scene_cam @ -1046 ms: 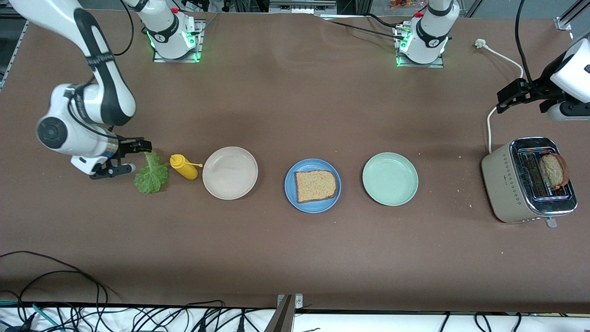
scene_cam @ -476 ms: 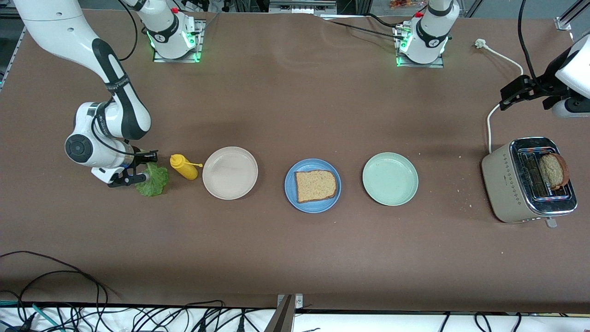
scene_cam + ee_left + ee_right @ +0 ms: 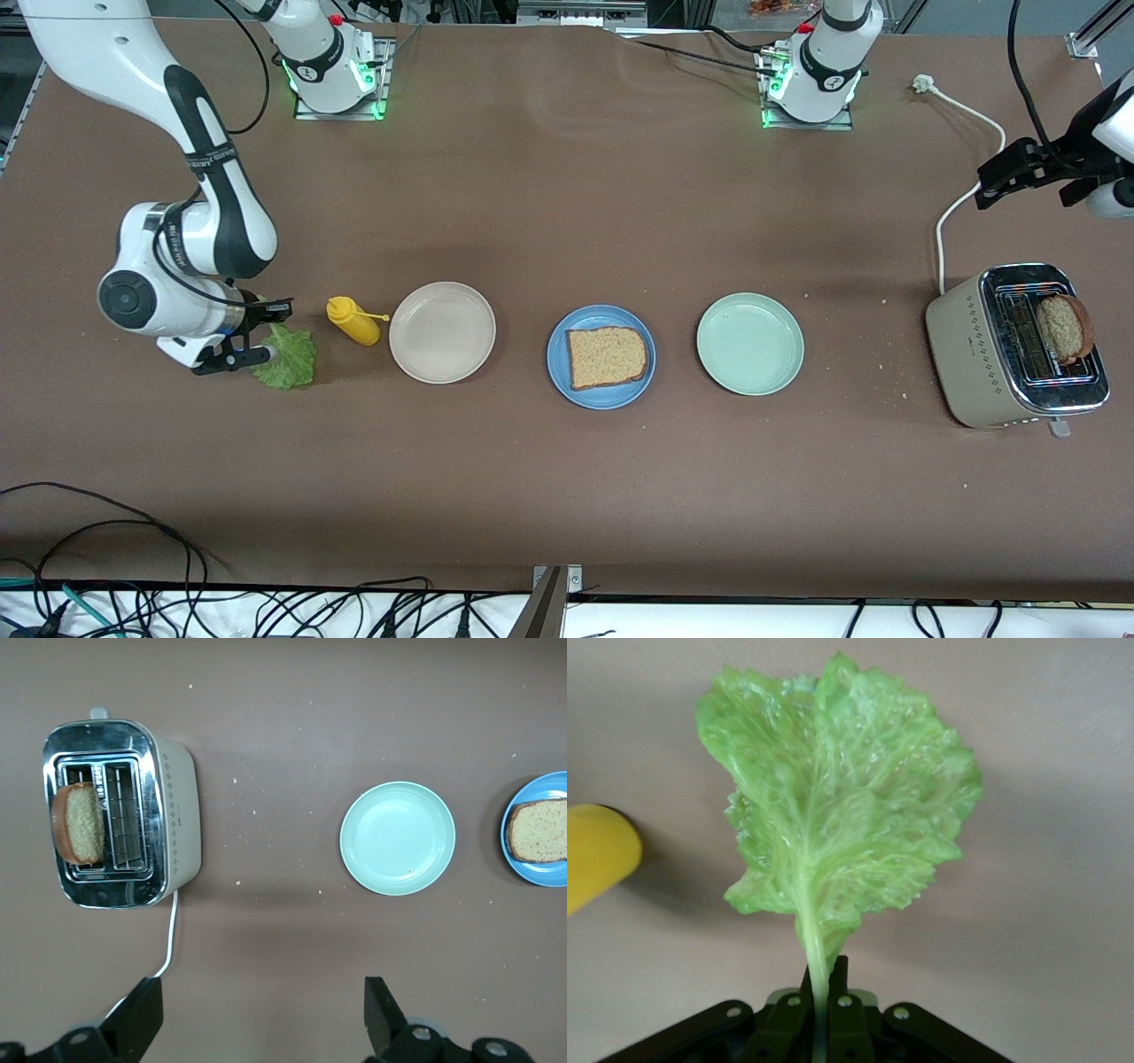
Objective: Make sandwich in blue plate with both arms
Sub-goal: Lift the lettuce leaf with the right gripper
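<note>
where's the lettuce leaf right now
The lettuce leaf is at the right arm's end of the table, beside the yellow mustard bottle, its stem pinched in the shut right gripper.

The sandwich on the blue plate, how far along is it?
Done: one toast slice lies on the blue plate. In hand: the right gripper is shut on the lettuce leaf by its stem, beside the yellow bottle. Left: lettuce onto the toast, then the second slice, standing in the toaster. The left gripper waits open near it.
</note>
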Motion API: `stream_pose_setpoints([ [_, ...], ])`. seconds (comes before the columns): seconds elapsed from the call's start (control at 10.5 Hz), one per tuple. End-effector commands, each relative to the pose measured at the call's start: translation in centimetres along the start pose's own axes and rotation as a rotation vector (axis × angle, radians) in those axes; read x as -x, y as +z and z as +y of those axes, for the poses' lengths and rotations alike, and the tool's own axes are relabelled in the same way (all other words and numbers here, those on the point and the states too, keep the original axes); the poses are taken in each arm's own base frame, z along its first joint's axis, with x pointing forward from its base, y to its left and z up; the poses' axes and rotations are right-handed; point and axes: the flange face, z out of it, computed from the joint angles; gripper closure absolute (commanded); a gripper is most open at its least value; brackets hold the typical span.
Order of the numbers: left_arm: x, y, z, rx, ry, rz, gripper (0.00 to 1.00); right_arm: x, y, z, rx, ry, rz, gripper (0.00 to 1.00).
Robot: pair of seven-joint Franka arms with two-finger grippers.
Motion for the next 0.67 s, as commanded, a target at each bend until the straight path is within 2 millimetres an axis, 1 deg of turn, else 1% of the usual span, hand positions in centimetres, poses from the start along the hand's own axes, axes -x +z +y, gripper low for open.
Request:
stream_pose_setpoints([
  [0.0, 0.3, -1.5, -1.1, -0.031, -0.009, 0.022, 0.00, -0.9, -7.4, -0.3, 0.000, 0.011, -0.004, 1.00],
  [0.1, 0.3, -1.6, -1.1, -0.029, -0.008, 0.024, 0.00, -0.6, -10.5, -1.2, -0.002, 0.007, -0.011, 1.00],
  [0.19, 0.3, -1.7, -1.1, -0.028, -0.008, 0.027, 0.00, -0.2, -13.6, -2.4, -0.003, 0.050, -0.020, 1.00],
  [0.29, 0.4, -1.7, -0.5, -0.031, 0.001, 0.027, 0.00, 0.0, -16.0, -4.5, -0.009, 0.079, -0.038, 1.00],
  [0.38, 0.3, -1.6, 0.0, -0.033, 0.013, 0.027, 0.00, -0.2, -18.4, -7.6, -0.013, 0.114, -0.033, 1.00],
  [0.48, 0.4, -1.7, 0.0, -0.031, 0.012, 0.026, 0.00, -0.2, -19.6, -11.1, -0.015, 0.156, -0.026, 1.00],
  [0.57, 0.4, -1.6, -0.5, -0.031, 0.004, 0.024, 0.00, -0.1, -20.5, -15.6, -0.028, 0.194, -0.013, 0.99],
])
